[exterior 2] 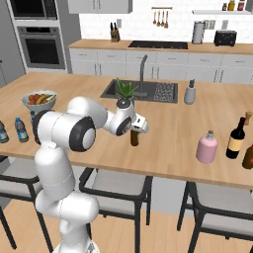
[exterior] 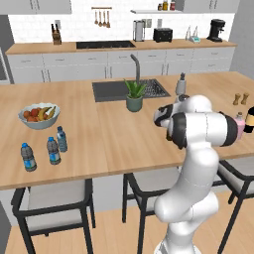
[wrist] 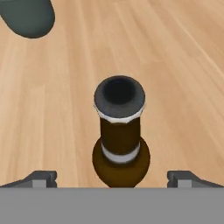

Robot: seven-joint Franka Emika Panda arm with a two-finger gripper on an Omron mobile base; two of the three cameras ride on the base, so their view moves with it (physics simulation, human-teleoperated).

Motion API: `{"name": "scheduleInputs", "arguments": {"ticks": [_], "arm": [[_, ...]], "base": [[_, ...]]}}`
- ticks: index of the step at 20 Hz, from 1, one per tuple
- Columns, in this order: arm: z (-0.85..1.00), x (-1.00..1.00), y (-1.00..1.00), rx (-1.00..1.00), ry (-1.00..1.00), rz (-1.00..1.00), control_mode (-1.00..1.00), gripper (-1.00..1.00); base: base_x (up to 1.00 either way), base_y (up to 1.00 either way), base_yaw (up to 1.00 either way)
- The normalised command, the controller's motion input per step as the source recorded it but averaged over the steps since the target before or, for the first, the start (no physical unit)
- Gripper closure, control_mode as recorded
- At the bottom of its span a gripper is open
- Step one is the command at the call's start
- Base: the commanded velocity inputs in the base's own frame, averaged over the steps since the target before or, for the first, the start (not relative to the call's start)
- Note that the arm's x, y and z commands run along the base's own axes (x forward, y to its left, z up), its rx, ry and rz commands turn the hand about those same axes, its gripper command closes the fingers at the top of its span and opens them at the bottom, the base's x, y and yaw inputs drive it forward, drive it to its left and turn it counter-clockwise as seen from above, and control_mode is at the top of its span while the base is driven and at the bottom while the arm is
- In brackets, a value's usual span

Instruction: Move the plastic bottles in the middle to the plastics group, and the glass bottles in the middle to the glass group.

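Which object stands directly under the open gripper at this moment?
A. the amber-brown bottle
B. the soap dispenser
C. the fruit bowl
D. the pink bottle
A: in the hand view the amber-brown bottle stands upright between the two spread fingertips of the gripper, its dark mouth facing the camera.

Home kitchen, island sink (exterior: 124, 89), wall oven (exterior 2: 41, 47)

The amber-brown bottle (wrist: 120, 148) is showing a dark cap over two pale bands. The countertop (wrist: 175, 65) is showing light wood grain. The squat bottle (exterior 2: 207, 147) is showing pale pink with a whitish top, and the wine bottle (exterior 2: 236, 139) is looking near-black with a pale label. The three water bottles (exterior: 53, 151) are wearing blue bands and blue caps. The fruit bowl (exterior: 39, 115) is holding yellow, red and orange fruit. The plant (exterior: 134, 95) is showing green leaves in a grey-green pot.
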Motion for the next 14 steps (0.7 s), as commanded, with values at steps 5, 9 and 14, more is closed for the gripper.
{"name": "scheduleInputs", "arguments": {"ticks": [5,9,14], "arm": [[0.0,0.1,-0.08,0.0,0.0,0.0,-1.0,-1.0],[0.0,0.0,-0.01,0.0,0.0,0.0,-1.0,-1.0],[-0.06,0.03,0.0,0.0,0.0,0.0,-1.0,-1.0]], "base": [[0.0,0.0,0.0],[0.0,0.0,0.0],[0.0,0.0,0.0]]}}
